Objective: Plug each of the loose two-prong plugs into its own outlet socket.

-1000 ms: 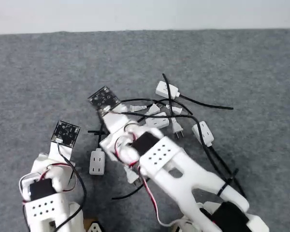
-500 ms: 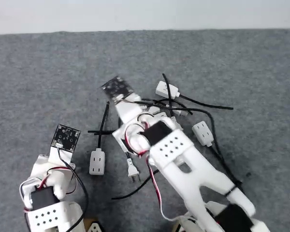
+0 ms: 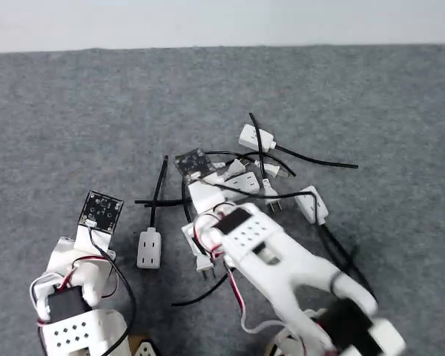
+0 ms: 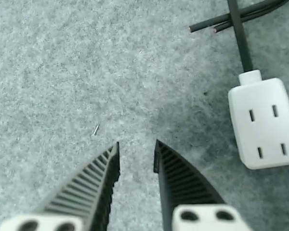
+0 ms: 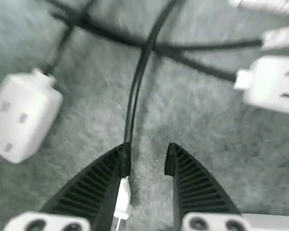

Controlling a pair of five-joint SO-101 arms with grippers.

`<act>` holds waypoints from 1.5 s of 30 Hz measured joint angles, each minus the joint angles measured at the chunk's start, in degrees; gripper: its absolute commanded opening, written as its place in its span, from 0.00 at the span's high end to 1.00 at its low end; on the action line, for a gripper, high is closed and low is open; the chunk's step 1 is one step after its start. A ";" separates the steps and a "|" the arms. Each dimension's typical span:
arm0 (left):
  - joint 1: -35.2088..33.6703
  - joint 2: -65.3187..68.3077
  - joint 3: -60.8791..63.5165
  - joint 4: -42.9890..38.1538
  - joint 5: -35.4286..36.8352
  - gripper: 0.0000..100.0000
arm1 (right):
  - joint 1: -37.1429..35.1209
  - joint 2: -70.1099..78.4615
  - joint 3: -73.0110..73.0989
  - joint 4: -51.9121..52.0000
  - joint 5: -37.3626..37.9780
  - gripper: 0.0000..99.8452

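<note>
right gripper (image 5: pixel 147 149) swung right, then moved down.

I see my left arm (image 3: pixel 78 278) and right arm (image 3: pixel 282 263) in white plastic shells, each with a grid of small round holes; red, black and white wires (image 3: pixel 199 226) loop at the joints; a black square circuit board (image 3: pixel 100 207) tops each wrist; the fingers (image 4: pixel 94 187) are black, ribbed, tapering.
</note>
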 measured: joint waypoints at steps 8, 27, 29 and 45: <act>0.00 0.00 0.00 0.00 0.00 0.89 | -3.16 9.41 -8.09 6.51 -0.35 0.86; 0.00 0.00 0.00 0.00 0.00 0.89 | -4.57 10.99 -9.32 8.79 -0.70 0.99; 0.00 0.00 0.00 0.00 0.26 0.89 | -3.69 10.99 -10.37 10.46 -0.70 0.99; 0.79 16.79 -4.22 -5.63 3.78 0.89 | -1.93 -11.08 -12.84 17.23 0.97 0.99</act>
